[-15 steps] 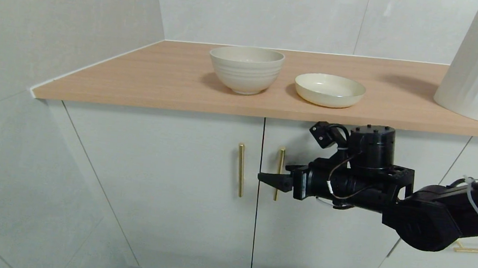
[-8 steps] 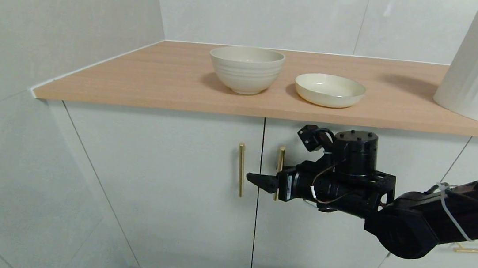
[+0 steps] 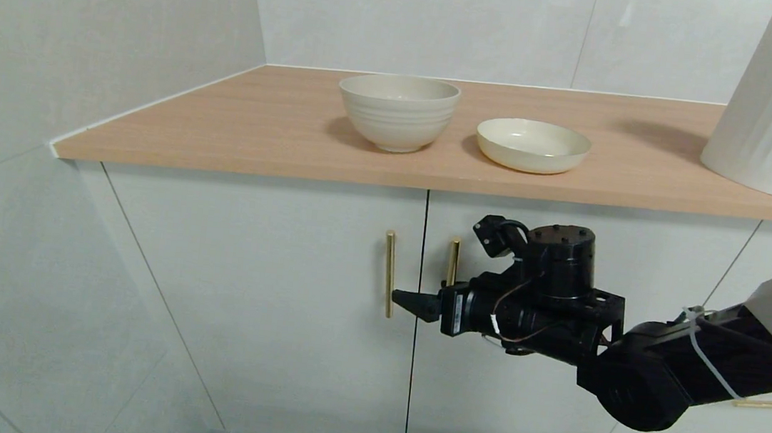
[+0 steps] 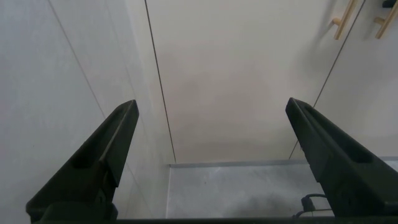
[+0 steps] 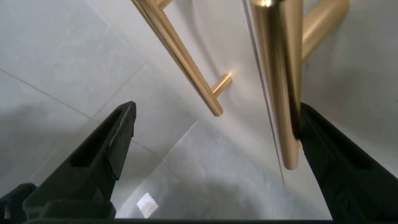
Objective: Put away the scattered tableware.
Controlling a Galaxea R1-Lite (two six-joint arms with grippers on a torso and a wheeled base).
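Brass door handles (image 3: 388, 274) below the counter (image 3: 258, 138) stand just ahead of the right gripper's (image 3: 407, 303) wide-spread jaws. The bowl (image 3: 397, 111) and plate (image 3: 532, 144) sit on the counter. Opening the cupboard (image 3: 263, 290) appears to be the step in hand; next comes closing on one handle and pulling outward.

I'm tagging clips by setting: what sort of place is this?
Probably a kitchen: a wooden countertop against tiled walls, a bowl and shallow plate on it, cabinet doors with brass handles below.
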